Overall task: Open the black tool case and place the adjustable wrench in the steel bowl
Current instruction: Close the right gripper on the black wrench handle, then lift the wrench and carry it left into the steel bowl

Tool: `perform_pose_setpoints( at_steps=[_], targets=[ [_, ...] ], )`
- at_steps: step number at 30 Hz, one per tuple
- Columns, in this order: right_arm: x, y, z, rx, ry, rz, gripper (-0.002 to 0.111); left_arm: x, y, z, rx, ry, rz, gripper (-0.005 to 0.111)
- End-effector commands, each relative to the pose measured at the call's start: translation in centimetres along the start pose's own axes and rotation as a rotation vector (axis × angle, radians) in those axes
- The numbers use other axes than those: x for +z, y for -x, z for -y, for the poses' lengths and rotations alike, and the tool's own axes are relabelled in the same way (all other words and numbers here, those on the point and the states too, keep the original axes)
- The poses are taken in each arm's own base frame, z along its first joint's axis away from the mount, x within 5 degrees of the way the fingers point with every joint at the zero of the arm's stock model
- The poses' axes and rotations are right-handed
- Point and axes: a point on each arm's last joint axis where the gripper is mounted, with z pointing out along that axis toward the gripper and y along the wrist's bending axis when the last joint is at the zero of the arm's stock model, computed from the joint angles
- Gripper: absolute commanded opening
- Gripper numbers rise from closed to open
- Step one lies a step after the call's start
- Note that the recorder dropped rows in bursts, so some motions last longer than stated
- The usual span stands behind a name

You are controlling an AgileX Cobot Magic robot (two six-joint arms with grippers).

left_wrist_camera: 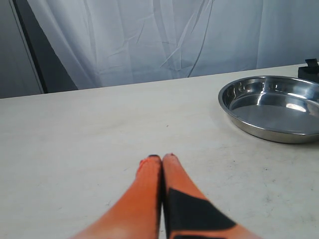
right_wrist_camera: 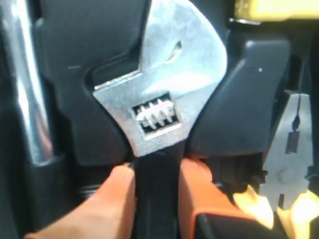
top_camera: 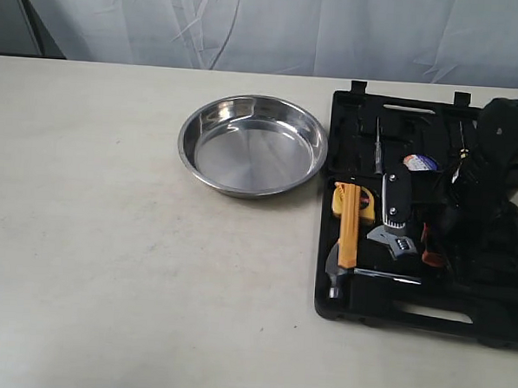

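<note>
The black tool case (top_camera: 366, 313) is already laid open on the table (top_camera: 109, 238), so the step in hand is judged to be the taking of the adjustable wrench (right_wrist_camera: 162, 94); the wrench lies in its moulded seat in the case, between the black-handled hammer (top_camera: 348, 233) and the pliers (right_wrist_camera: 288, 169), and is not yet lifted. The right gripper (right_wrist_camera: 155, 181) is closed nearly fully; its orange fingers (right_wrist_camera: 117, 194) are pressed against both sides of the black handle, just under the silver head, so the wrench is gripped. The left gripper (left_wrist_camera: 162, 160) is closed completely, finger against finger, with nothing in it, and is positioned above the bare table well away from the steel bowl (top_camera: 242, 190); the bowl is placed close to the case and nothing is seen in it. For the next move a straight lift out of the seat is called for, so that the head is not caught on the moulding; afterwards the wrench is to be carried across to the bowl and released low.
</note>
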Motion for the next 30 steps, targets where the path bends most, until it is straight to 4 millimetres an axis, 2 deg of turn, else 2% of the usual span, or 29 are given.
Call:
perform_pose_setpoints(
  at_steps=[1, 6, 10, 15, 20, 25, 30],
  targets=[
    [-2.6, -0.1, -0.1, -0.009, -0.068, 0.014, 0.0, 0.0, 0.1, 0.0, -0.006, -0.002, 0.005, 0.0],
    [-5.9, 0.0, -0.1, -0.009, -0.174, 0.051, 0.0, 0.0, 0.1, 0.0, -0.006, -0.002, 0.005, 0.0],
    [-7.2, 0.9, 0.6, 0.093, -0.288, 0.178, 0.0, 0.0, 0.1, 0.0, -0.006, -0.002, 0.005, 0.0],
    [-8.7, 5.2, 2.2, 0.303, -0.481, 0.445, 0.0, 0.0, 0.1, 0.0, -0.006, -0.002, 0.005, 0.0],
    [-9.0, 9.6, 4.1, 0.275, -0.467, 0.53, -0.001, 0.0, 0.1, 0.0, -0.006, -0.002, 0.005, 0.0],
    [-8.4, 13.8, 7.4, 0.219, -0.418, 0.576, -0.001, 0.0, 0.1, 0.0, -0.006, -0.002, 0.005, 0.0],
    [-7.3, 16.3, 10.6, 0.189, -0.383, 0.6, -0.001, 0.0, 0.1, 0.0, -0.006, -0.002, 0.005, 0.0]
  ],
)
